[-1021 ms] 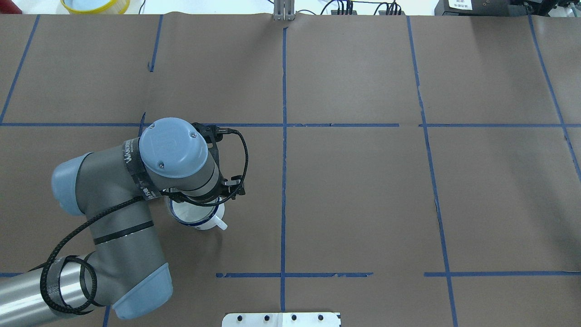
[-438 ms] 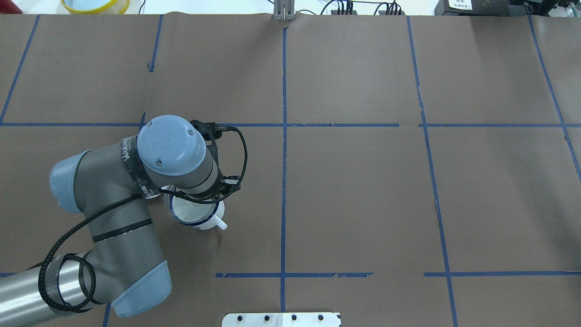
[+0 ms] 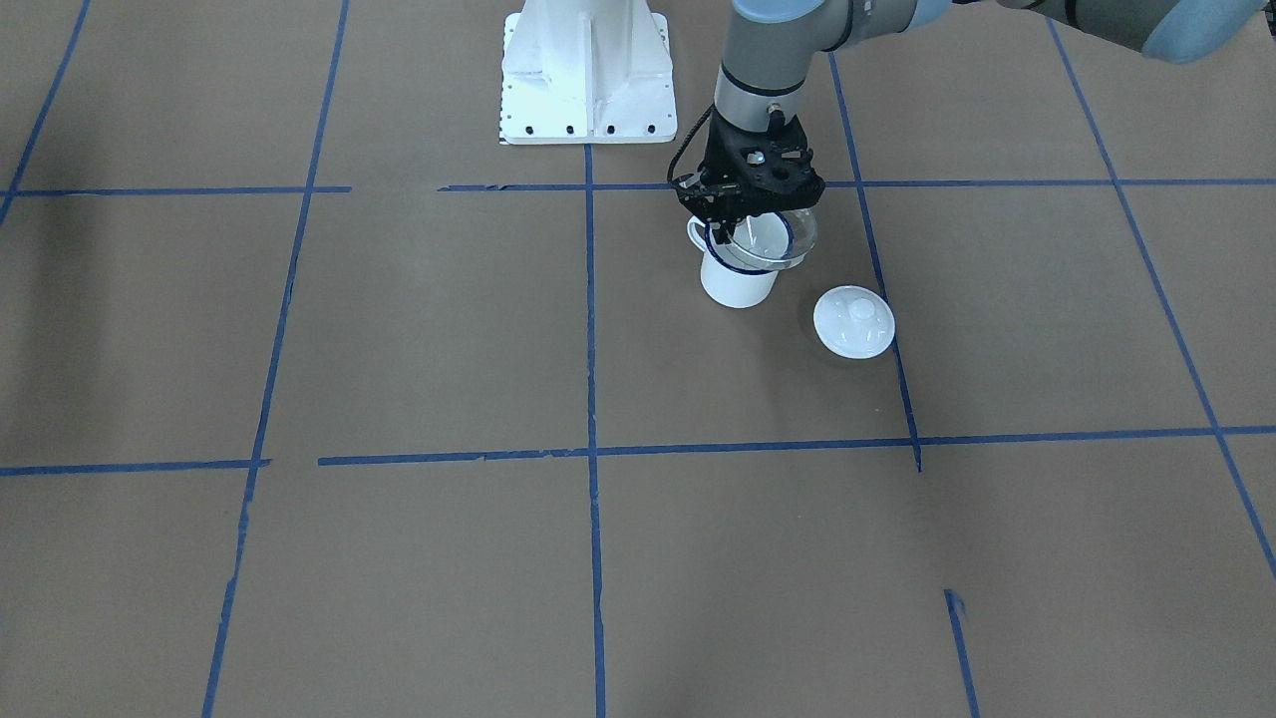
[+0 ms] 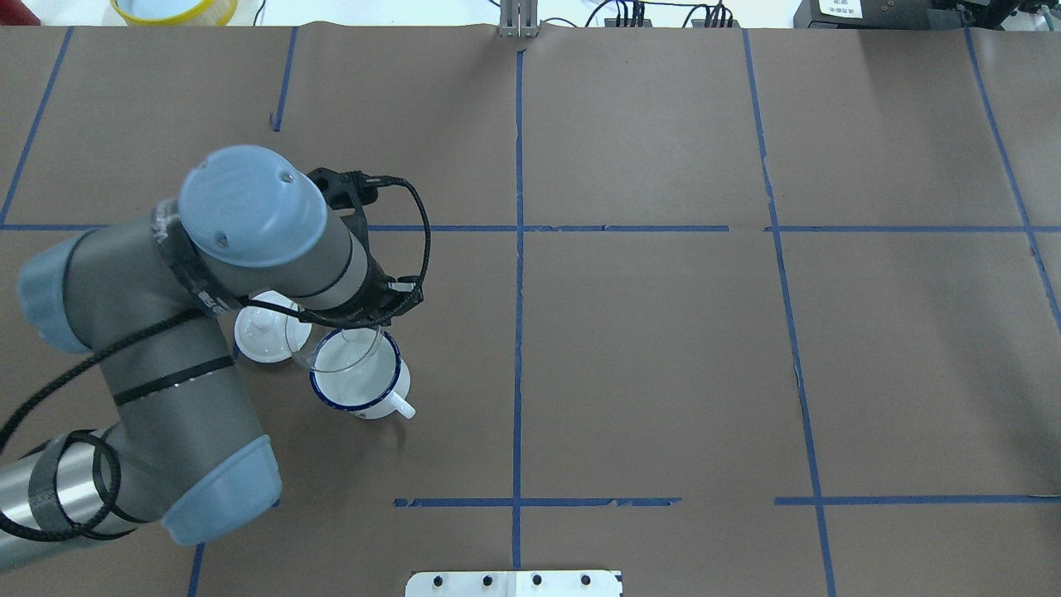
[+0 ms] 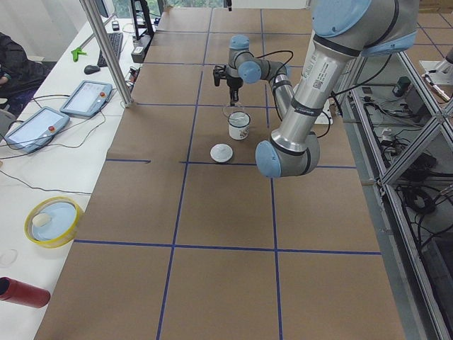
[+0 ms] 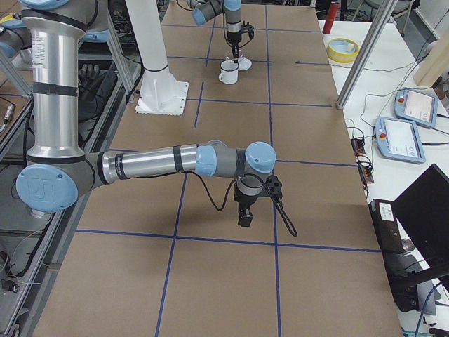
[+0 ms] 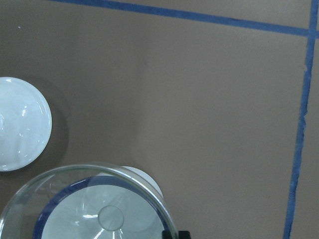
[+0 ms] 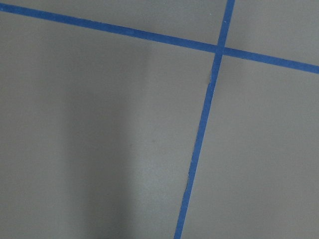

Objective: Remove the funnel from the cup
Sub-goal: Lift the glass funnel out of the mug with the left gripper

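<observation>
Brown paper with blue tape lines [image 4: 518, 149] is covering the whole counter [image 4: 663, 348]. The left pincer [image 3: 740, 217] is clamping the rim of the clear funnel [image 3: 770, 242] and holding it up in the air, so the bowl is hovering above the mug's rim rather than sitting on it. The white mug [image 3: 738, 282] is standing upright on the counter right below that pincer. A white lid [image 3: 853, 321] with a knob is lying near the pincer too, beside the mug but not touching it. The right pincer [image 6: 243, 219] is hanging over the paper well apart from all that, and honestly I can't tell if it's open or closed.
</observation>
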